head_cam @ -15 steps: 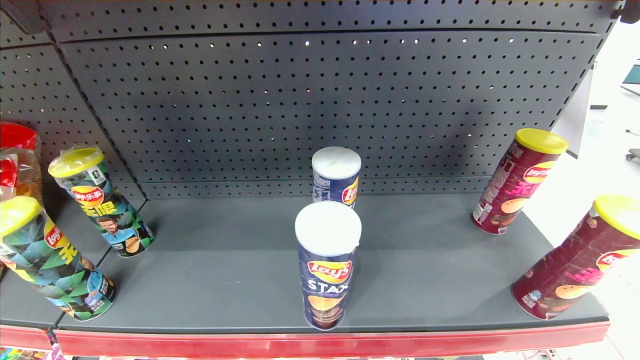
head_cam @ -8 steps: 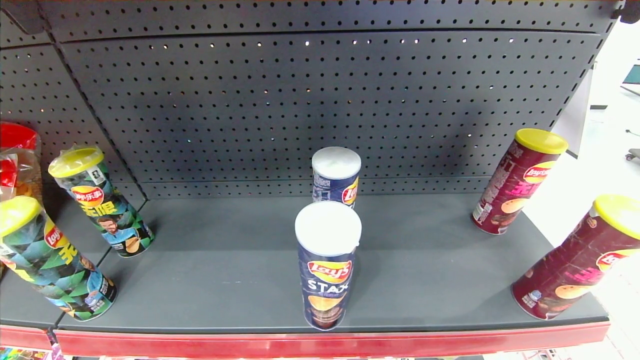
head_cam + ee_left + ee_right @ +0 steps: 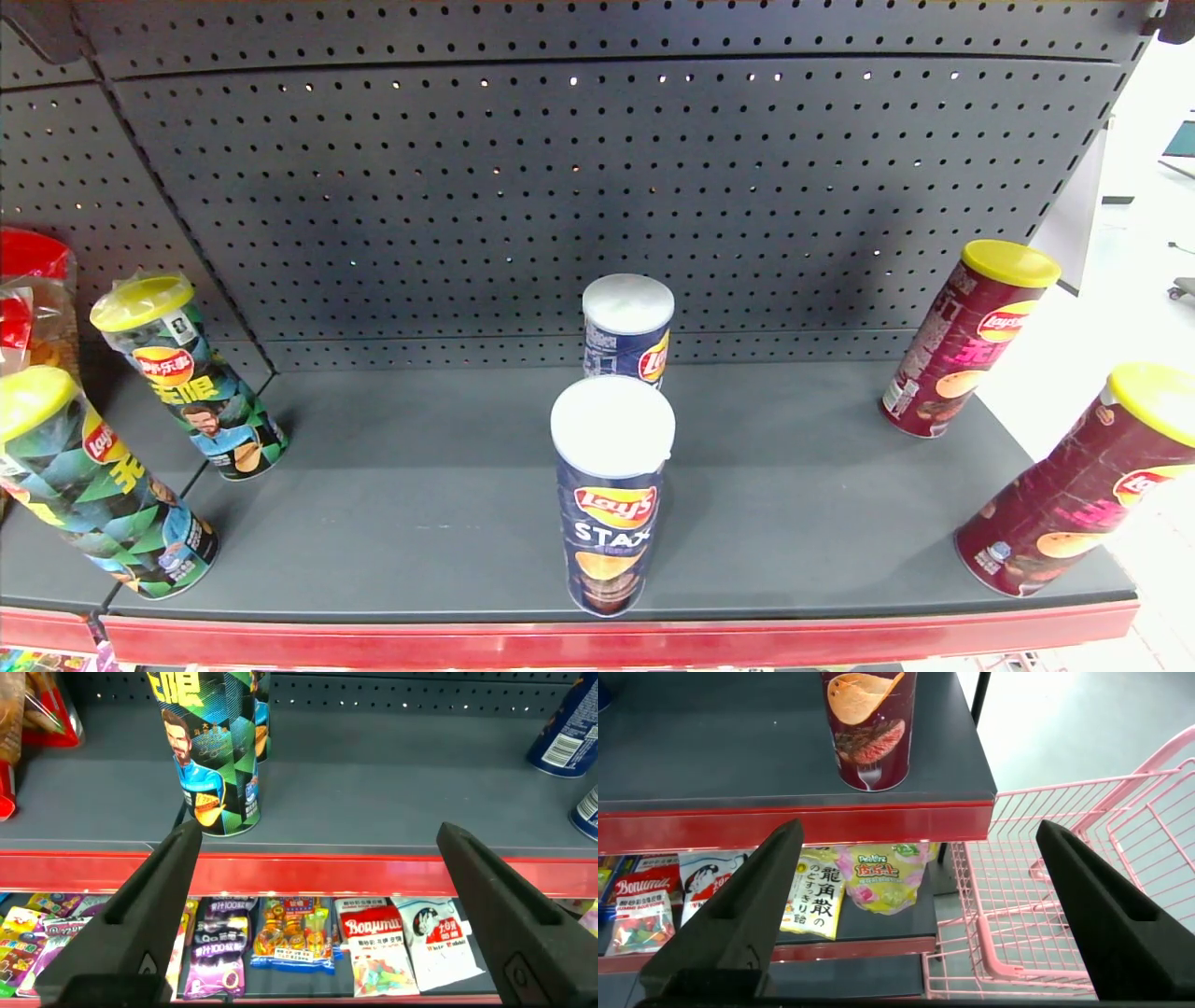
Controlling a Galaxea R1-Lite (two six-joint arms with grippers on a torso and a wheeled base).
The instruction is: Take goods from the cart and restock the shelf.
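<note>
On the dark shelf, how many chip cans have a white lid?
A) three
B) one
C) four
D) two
D: the front blue can and the rear blue can, in line at the middle of the shelf, both carry white lids.

Left tool (image 3: 320, 829): matte black, wedge-shaped fingers (image 3: 140, 915), tapered tips. Right tool (image 3: 920, 826): identical.

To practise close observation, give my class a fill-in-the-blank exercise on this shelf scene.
The shelf holds ___ blue cans, one behind the other.
The maroon cans have ___ lids.
The cart is ___.
The left hand and right hand are both empty and ___, not shut.
Missing words: two; yellow; pink; open.
</note>
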